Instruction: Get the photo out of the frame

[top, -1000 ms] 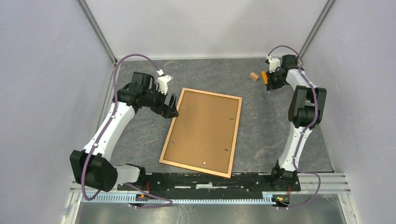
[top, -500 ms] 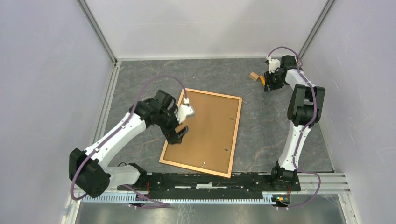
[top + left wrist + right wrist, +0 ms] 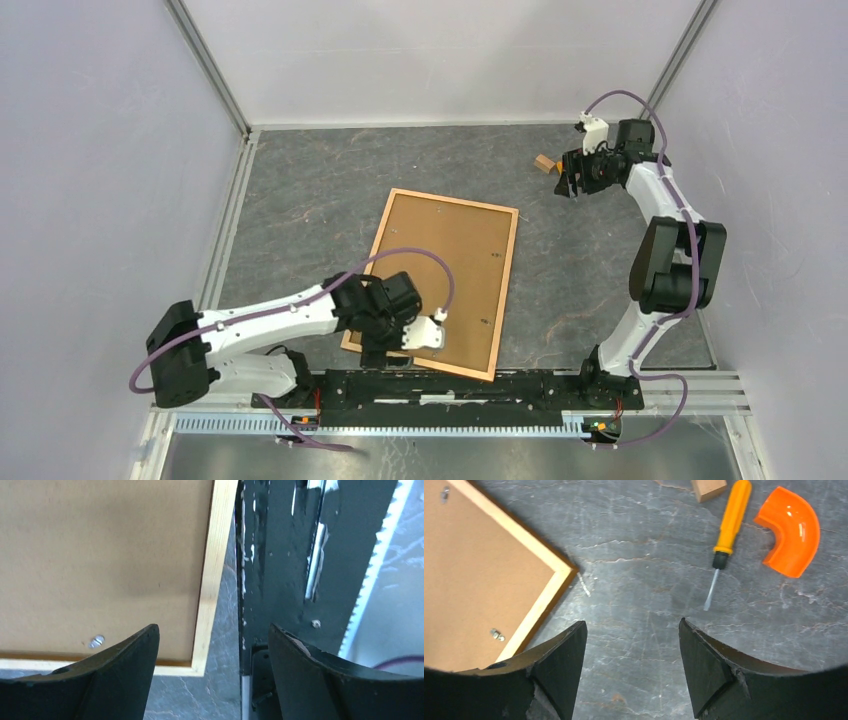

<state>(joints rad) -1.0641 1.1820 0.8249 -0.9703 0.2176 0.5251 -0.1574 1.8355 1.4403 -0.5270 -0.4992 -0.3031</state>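
The frame lies face down on the table, its brown backing board upward. The photo is hidden under that board. My left gripper hovers over the frame's near left corner. In the left wrist view the gripper is open, with that corner and bare table between its fingers. My right gripper is at the far right, clear of the frame. In the right wrist view it is open over bare table, and the frame's far right corner is off to its left.
An orange-handled screwdriver, an orange curved piece and a small wooden block lie beyond the right gripper. Small metal tabs sit on the backing board. The black base rail runs close along the frame's near edge.
The left arm swung from the frame's far left corner down to its near left corner. The right gripper opened, and the orange screwdriver it held now lies on the table.
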